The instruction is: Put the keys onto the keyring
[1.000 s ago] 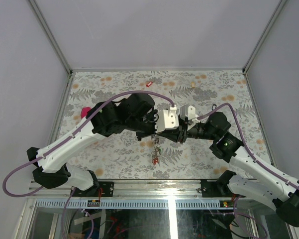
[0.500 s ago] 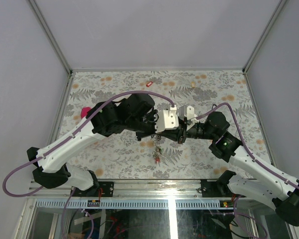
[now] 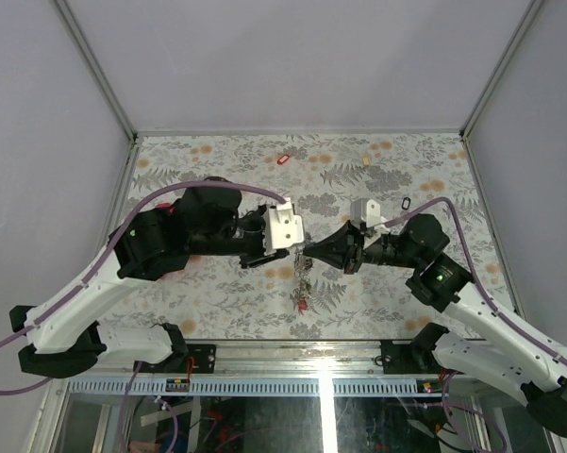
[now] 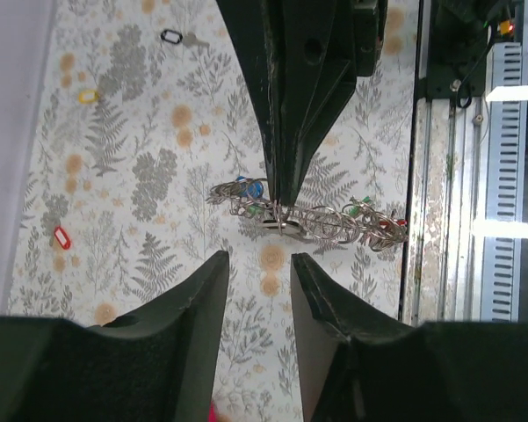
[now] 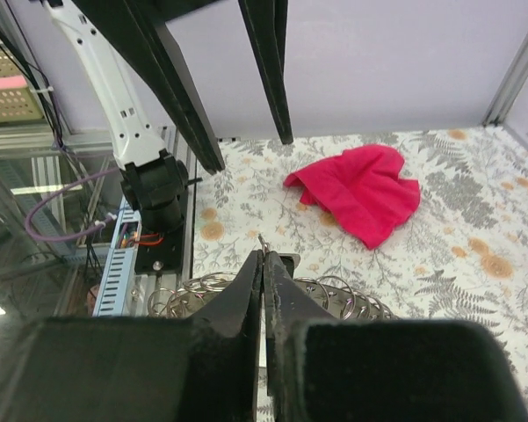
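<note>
The keyring (image 3: 302,281) hangs as a bunch of small rings and keys with coloured tags below my right gripper (image 3: 308,251), which is shut on its top part. In the right wrist view the right gripper (image 5: 264,260) pinches a thin metal piece, with the keyring's loops (image 5: 338,294) spread behind its fingers. My left gripper (image 4: 258,265) stands open and empty, a short way back from the keyring (image 4: 321,221). Loose keys lie on the table: a red-tagged key (image 3: 283,159), a cream-tagged key (image 3: 368,162) and a black-tagged key (image 3: 403,203).
A magenta cloth (image 5: 360,193) lies on the patterned table beyond the left arm. The metal frame rail (image 4: 448,176) runs along the near edge, close to where the keyring hangs. Grey walls enclose the table on the other sides.
The left gripper opened, let go of the keyring and drew back to the left. The right gripper closed on the keyring and now holds it alone.
</note>
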`<move>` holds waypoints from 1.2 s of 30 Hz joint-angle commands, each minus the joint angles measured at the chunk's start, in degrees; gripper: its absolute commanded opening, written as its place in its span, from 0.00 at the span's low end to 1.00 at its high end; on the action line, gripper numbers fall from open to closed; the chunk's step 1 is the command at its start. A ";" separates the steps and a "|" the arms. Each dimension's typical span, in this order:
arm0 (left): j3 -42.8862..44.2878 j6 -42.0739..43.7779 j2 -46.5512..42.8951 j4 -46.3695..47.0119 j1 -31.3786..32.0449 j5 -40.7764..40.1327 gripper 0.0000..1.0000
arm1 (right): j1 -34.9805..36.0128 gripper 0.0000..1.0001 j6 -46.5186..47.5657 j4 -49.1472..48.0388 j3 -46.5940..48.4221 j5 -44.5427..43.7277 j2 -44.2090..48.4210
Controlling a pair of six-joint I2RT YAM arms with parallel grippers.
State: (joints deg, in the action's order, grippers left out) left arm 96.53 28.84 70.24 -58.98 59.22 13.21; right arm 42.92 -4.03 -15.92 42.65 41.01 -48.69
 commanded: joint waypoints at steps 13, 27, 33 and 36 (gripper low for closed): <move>-10.67 -4.01 -7.53 19.61 0.35 4.80 0.39 | -0.03 0.00 -3.57 -5.26 7.53 1.79 4.05; -10.76 -3.46 -5.74 18.62 0.36 5.95 0.28 | -0.03 0.00 -4.62 -6.12 7.52 1.96 4.39; -10.47 -3.36 -5.18 18.14 0.37 6.61 0.18 | -0.03 0.00 -4.84 -6.55 7.23 1.93 4.65; -10.40 -3.25 -5.12 17.98 0.38 6.51 0.11 | -0.03 0.00 -4.97 -6.75 7.19 1.96 4.72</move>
State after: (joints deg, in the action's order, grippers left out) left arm 85.95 25.56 65.14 -43.00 59.22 19.18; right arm 42.92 -8.08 -16.16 46.15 41.69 -45.50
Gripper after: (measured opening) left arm 0.147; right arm 0.010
